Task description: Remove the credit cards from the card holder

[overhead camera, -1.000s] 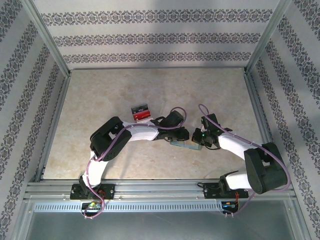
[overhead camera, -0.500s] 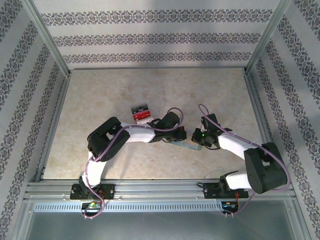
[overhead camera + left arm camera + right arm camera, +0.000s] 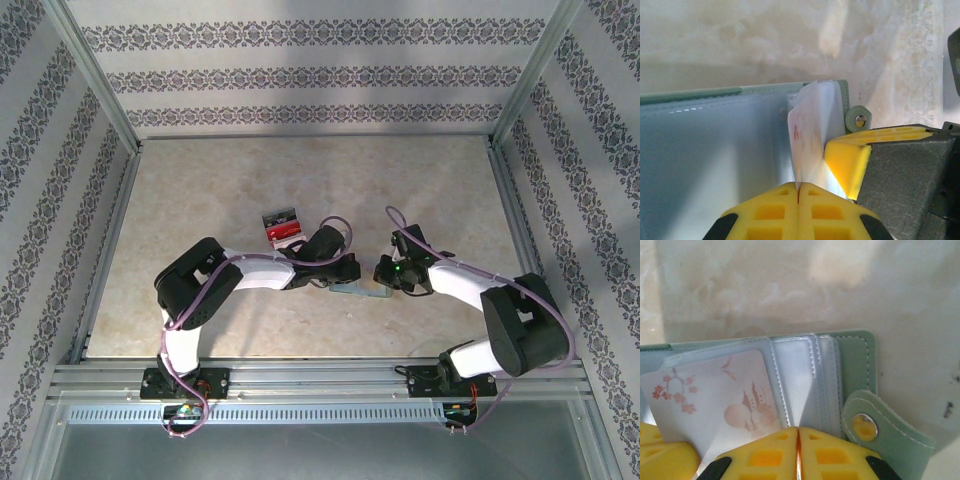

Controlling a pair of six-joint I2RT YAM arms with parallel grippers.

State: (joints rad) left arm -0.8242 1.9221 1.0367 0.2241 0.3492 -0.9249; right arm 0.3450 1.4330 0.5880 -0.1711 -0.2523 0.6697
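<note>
One card (image 3: 807, 135) is pinched in the left end effector (image 3: 798, 189), the card holder (image 3: 852, 360) clamped in the right end effector (image 3: 798, 431); extraction is judged underway, and a straight withdrawal is called for next.

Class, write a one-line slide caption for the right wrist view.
Right claw pinches a clear sleeve of the open teal card holder beside a blossom-printed card.

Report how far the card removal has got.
Done: the card holder lies open, its snap strap unfastened. In hand: the left gripper pinches a pale printed card; the right gripper clamps a clear pocket. Left: that card overlaps the holder, not yet pulled free.
</note>
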